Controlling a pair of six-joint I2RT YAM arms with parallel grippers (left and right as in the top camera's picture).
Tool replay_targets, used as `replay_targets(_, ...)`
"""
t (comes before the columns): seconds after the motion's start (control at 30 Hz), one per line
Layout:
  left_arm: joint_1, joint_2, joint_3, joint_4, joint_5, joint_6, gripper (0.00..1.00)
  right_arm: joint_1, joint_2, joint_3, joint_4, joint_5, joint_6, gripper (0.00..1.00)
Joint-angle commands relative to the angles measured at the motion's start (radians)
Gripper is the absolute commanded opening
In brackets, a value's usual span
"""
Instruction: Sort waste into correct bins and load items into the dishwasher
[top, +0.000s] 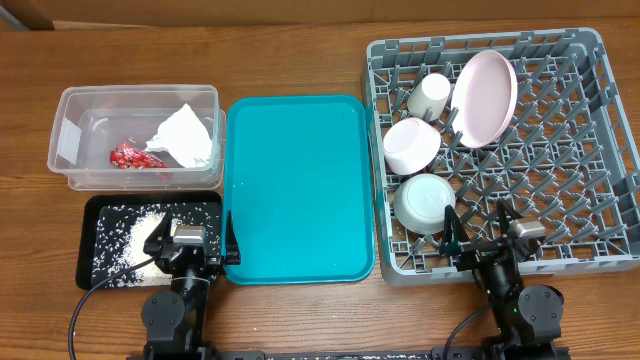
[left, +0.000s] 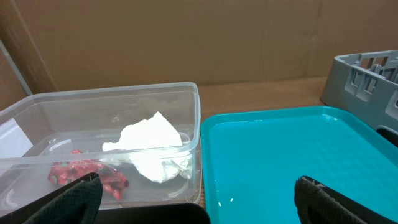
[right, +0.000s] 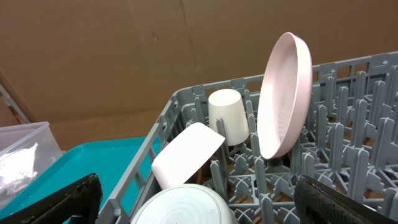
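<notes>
The clear tub (top: 75, 100) holds the red wrapper (top: 130, 156) and white napkin (top: 185, 137); both show in the left wrist view (left: 87, 173) (left: 155, 146). The black tray (top: 95, 215) holds rice grains (top: 125, 240). The grey rack (top: 570, 140) holds the pink plate (top: 486, 97), cream cup (top: 429, 95), pink bowl (top: 411, 145) and greenish-white bowl (top: 425, 202); the right wrist view shows them too (right: 286, 93) (right: 229, 115) (right: 186, 155) (right: 183, 208). My left gripper (top: 190, 240) is open and empty by the black tray. My right gripper (top: 485, 235) is open and empty at the rack's front edge. Chopsticks are out of view.
A teal serving tray (top: 298, 185) lies between the bins and the rack, with a few rice grains on it in the left wrist view (left: 227, 200). A brown cardboard wall (left: 186, 37) stands behind the table.
</notes>
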Motion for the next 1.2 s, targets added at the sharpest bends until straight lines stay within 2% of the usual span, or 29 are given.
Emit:
replay_targets(0.0,0.005,-0.011,-0.004,-0.002,-0.006,0.019,1.0,-0.004,-0.012,-0.011,0.003,-0.001,-0.005,1.0)
replay_targets(0.3,0.005,-0.011,-0.004,-0.002,-0.006,0.019,1.0,-0.024,-0.012,-0.01,0.003,-0.002,-0.005,1.0)
replay_targets(0.6,0.005,-0.011,-0.004,-0.002,-0.006,0.019,1.0,-0.2,-0.012,-0.011,0.002,0.058,-0.009,1.0)
replay_targets(0.8,0.005,-0.011,-0.004,-0.002,-0.006,0.019,1.0,-0.204,-0.012,-0.011,0.008,-0.063,-0.282,1.0)
replay_targets(1.17,0.005,-0.011,-0.004,-0.002,-0.006,0.019,1.0,-0.204,-0.012,-0.011,0.01,-0.069,-0.292,1.0)
